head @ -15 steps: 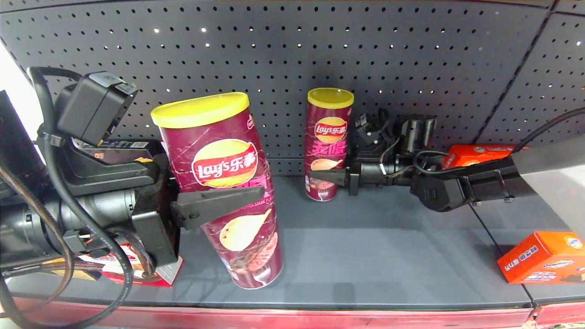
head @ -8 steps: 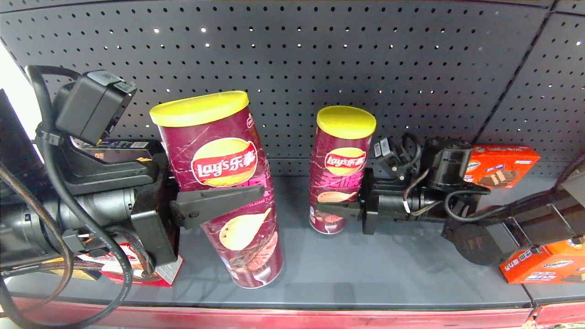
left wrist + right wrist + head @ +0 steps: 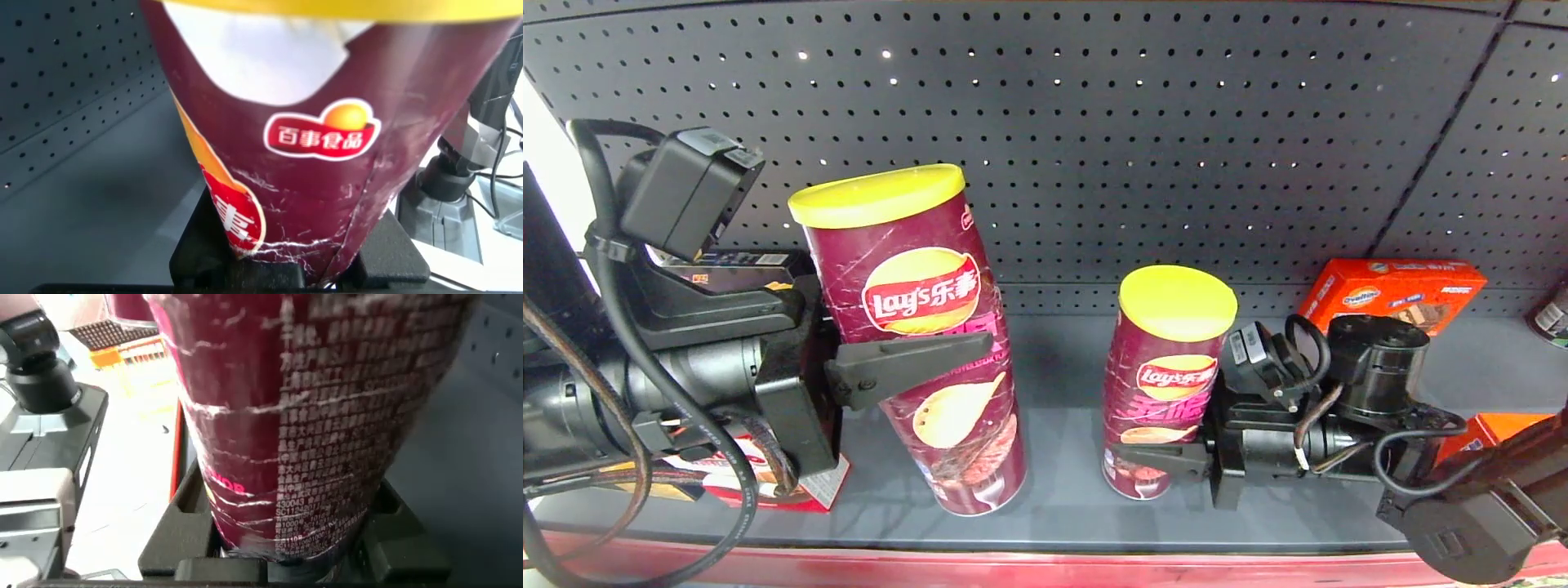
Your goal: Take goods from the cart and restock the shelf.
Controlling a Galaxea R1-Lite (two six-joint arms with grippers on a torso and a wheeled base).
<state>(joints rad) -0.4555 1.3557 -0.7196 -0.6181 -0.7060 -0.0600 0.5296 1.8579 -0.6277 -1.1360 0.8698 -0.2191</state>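
Left gripper point(image 3: 915, 363): at 9 o'clock in the head view; fingers clamped across the middle of the large chip can point(image 3: 915, 318); one dark finger lies over the can's front; in the left wrist view the gripper point(image 3: 294, 273) shows under the can point(image 3: 310, 147)
Large chip can: maroon with a yellow lid; top leans toward 11 o'clock; base low over the front of the shelf board point(image 3: 1062, 498); I cannot tell whether the base touches the board
Right gripper point(image 3: 1168, 459): at 4 o'clock in the head view; fingers closed on the lower part of the small chip can point(image 3: 1168, 384); in the right wrist view the gripper point(image 3: 278, 555) holds the can point(image 3: 310, 416) from both sides
Small chip can: same maroon and yellow; at 3 o'clock of the large can, apart from it; top leans toward 1 o'clock; base near the board's front edge; contact with the board cannot be told
Back panel point(image 3: 1094, 122): dark pegboard rising at 12 o'clock behind both cans
Orange box point(image 3: 1396, 290): on the board against the back panel, at 2 o'clock of the small can
Second orange box point(image 3: 1490, 426): at 3 o'clock of the small can, mostly hidden by the right arm
Red and white packet point(image 3: 805, 494): flat on the board at 8 o'clock of the large can, partly under the left arm
Dark tin point(image 3: 1553, 314): at the far 3 o'clock edge, cut off
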